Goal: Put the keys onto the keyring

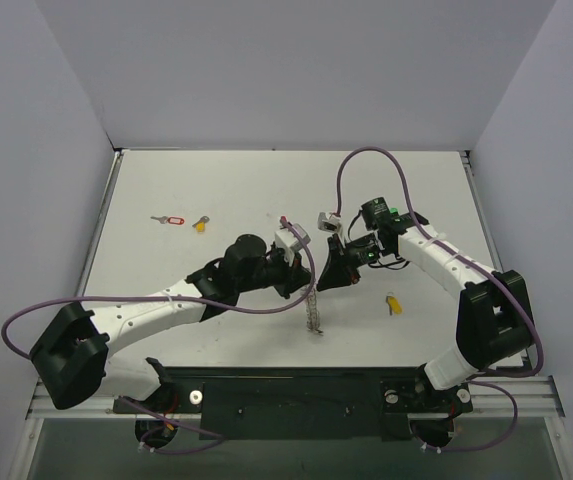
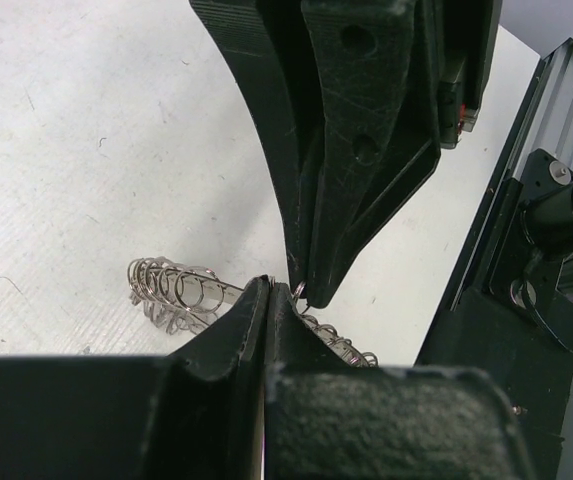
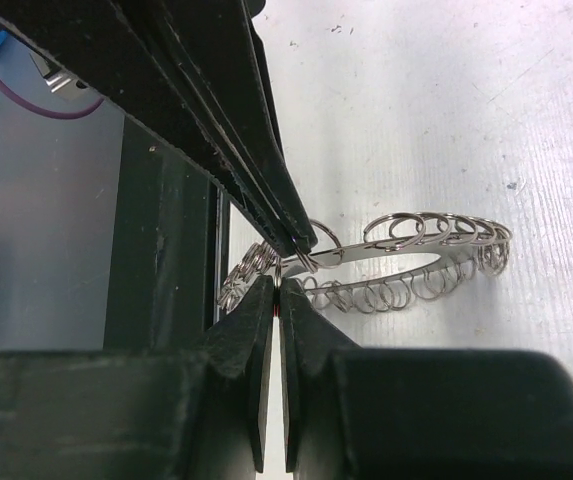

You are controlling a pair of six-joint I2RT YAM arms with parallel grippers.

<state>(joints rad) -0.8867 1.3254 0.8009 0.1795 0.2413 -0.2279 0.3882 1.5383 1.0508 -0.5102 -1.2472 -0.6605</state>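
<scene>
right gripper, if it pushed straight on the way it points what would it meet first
The keyring, right at the tips of the right gripper; just beyond, the left gripper pinching it, though depth is unclear.

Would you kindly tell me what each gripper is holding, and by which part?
Both hold the keyring: left gripper and right gripper pinch neighbouring links of the loop, tips almost meeting.

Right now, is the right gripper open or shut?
Shut. In its wrist view the right gripper has its fingers pressed together, only a hairline slit between them, tips nipping a small ring of the keyring.
</scene>
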